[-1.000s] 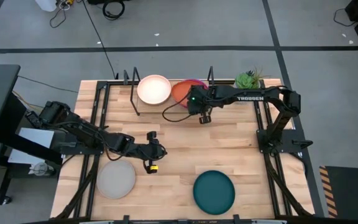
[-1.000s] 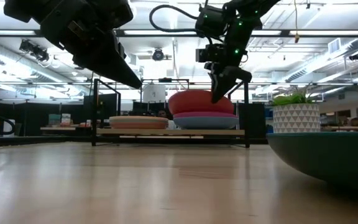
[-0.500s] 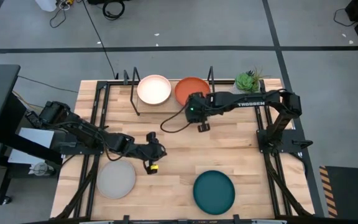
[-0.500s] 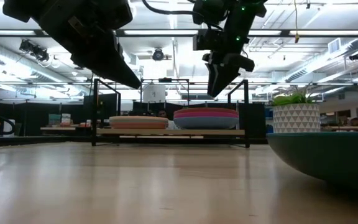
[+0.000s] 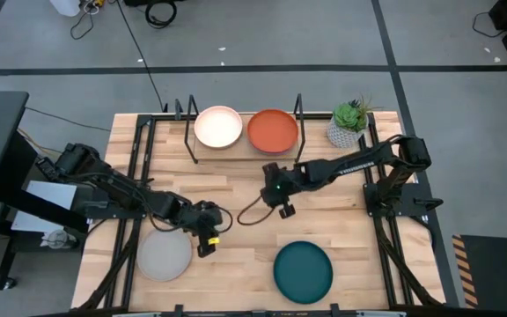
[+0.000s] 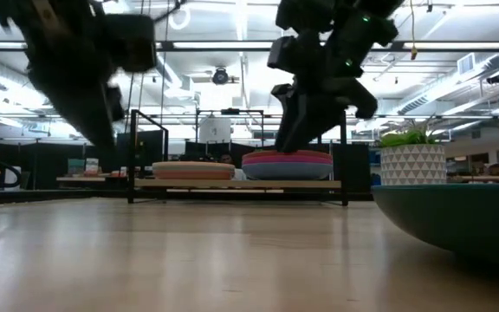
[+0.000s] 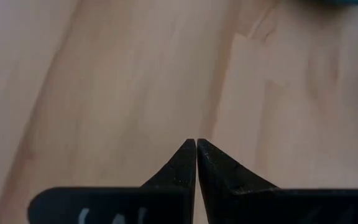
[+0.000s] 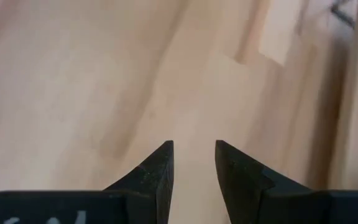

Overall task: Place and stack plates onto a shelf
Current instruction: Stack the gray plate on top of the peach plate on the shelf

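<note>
The shelf [image 5: 245,145] stands at the table's far edge. A peach plate [image 5: 218,127] tops its left stack, and an orange plate [image 5: 273,130] tops the right stack [image 6: 288,163], over magenta and blue ones. A grey plate [image 5: 165,254] lies flat near the left front of the table. A dark teal plate [image 5: 304,271] lies at the near edge. My left gripper [image 5: 205,242] hovers shut beside the grey plate's right rim [image 7: 196,142]. My right gripper [image 5: 284,208] is open over bare wood at mid-table [image 8: 194,144], between the shelf and the teal plate.
A small green potted plant [image 5: 349,123] stands at the far right, next to the shelf. A black cable [image 5: 249,211] loops above the table from the right gripper. Bare wood [image 5: 236,185] lies between the shelf and the two near plates.
The right gripper let go of the orange plate, which was tilted and now lies flat on the right stack. That gripper then drew back from the shelf toward the near edge and came lower. The left gripper moved a little toward the near edge and the grey plate.
</note>
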Robot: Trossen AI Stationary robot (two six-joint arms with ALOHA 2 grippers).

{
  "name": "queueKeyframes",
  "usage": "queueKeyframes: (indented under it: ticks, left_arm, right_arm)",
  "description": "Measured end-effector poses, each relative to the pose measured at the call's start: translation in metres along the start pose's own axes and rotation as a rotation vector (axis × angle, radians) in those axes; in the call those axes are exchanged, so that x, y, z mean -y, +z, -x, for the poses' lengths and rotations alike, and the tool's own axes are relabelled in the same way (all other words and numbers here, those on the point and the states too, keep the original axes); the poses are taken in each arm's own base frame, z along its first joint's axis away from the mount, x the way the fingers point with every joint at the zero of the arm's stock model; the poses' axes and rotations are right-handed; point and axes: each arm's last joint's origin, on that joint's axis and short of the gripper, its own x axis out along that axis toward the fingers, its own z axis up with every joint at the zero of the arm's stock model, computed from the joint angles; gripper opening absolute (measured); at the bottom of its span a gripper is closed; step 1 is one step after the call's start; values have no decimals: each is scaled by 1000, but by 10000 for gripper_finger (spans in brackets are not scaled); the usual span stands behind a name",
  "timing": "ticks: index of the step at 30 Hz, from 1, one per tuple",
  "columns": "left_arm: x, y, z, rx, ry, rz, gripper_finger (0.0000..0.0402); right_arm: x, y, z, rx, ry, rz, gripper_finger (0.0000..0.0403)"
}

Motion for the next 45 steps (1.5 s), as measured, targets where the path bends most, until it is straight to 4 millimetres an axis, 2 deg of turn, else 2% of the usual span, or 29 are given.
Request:
queueKeyframes:
  ticks: [5, 9, 14, 19, 21, 27, 32, 36, 40, 45]
  left_arm:
    - [31, 4, 24, -15, 77, 74, 22]
    - [44, -12, 30, -49, 100, 245, 22]
    - [49, -36, 24, -94, 144, 501, 22]
    - [53, -49, 29, -108, 191, 628, 23]
    - [56, -56, 24, -117, 217, 660, 23]
    - [62, -73, 0, -273, 316, 715, 23]
    - [68, -71, -5, -328, 445, 692, 23]
    - [71, -69, -9, -312, 442, 684, 25]
    - [70, -68, -9, -302, 447, 685, 45]
    - [69, -67, -9, -290, 458, 686, 92]
  right_arm:
    - [-14, -13, -10, 48, -45, 44, 123]
    - [-20, -22, -3, 115, -78, 60, 123]
    - [-28, -34, 15, 225, -131, 65, 123]
    - [-34, -45, 38, 315, -160, 61, 123]
    - [-37, -49, 46, 340, -166, 60, 123]
    - [-41, -55, 57, 382, -175, 62, 123]
    - [-40, -54, 56, 406, -187, 63, 123]
    - [-41, -53, 53, 402, -190, 84, 123]
    - [-40, -52, 53, 417, -203, 107, 123]
    - [-39, -50, 54, 436, -217, 120, 123]
